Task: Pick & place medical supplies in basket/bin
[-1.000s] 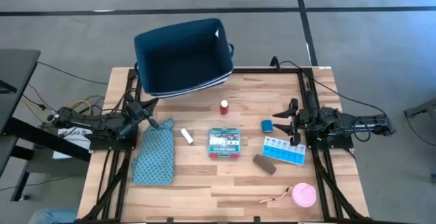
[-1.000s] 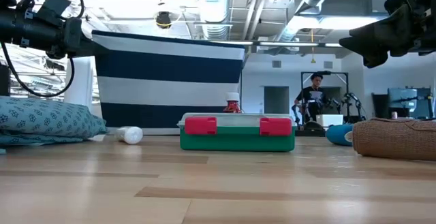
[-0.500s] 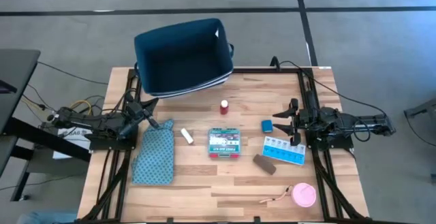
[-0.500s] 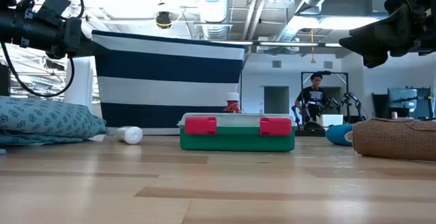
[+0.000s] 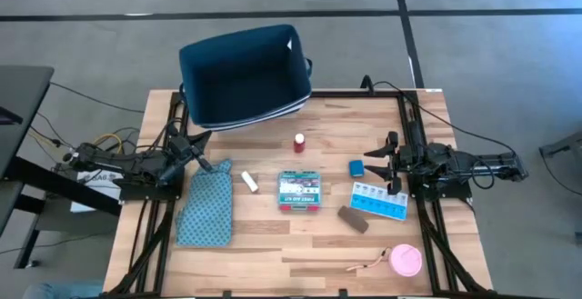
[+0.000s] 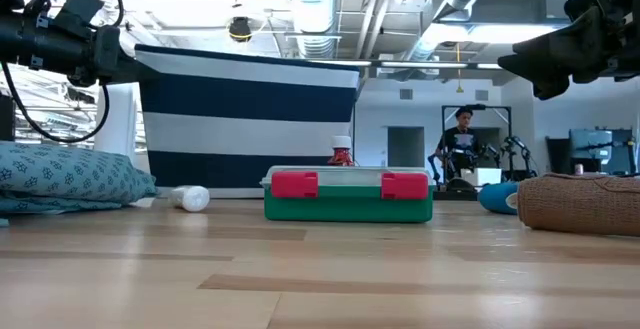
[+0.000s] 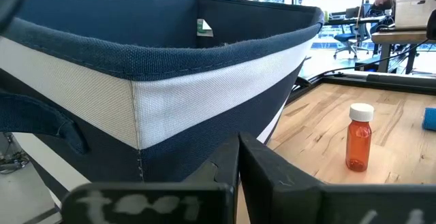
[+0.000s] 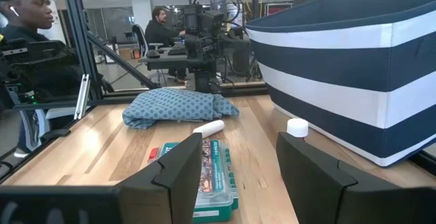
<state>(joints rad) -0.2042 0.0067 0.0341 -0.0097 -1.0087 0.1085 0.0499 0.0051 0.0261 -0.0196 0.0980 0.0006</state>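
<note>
The dark blue bin (image 5: 244,74) with a white band stands at the table's far edge. On the table lie a small vial (image 5: 298,141), a white tube (image 5: 249,182), a green-white flat box (image 5: 299,191), a blue block (image 5: 356,167), a light blue pill organiser (image 5: 380,201), a brown block (image 5: 353,218) and a pink disc (image 5: 406,260). My left gripper (image 5: 202,144) waits shut at the left edge, pointing level toward the bin (image 7: 170,81). At the right edge my right gripper (image 8: 238,176) is open, with nothing between its fingers, above the pill organiser.
A blue patterned cloth pouch (image 5: 206,206) lies near the left gripper. Black frame rails run along both table sides. A small tan strip (image 5: 366,264) lies beside the pink disc. People sit in the room beyond the table.
</note>
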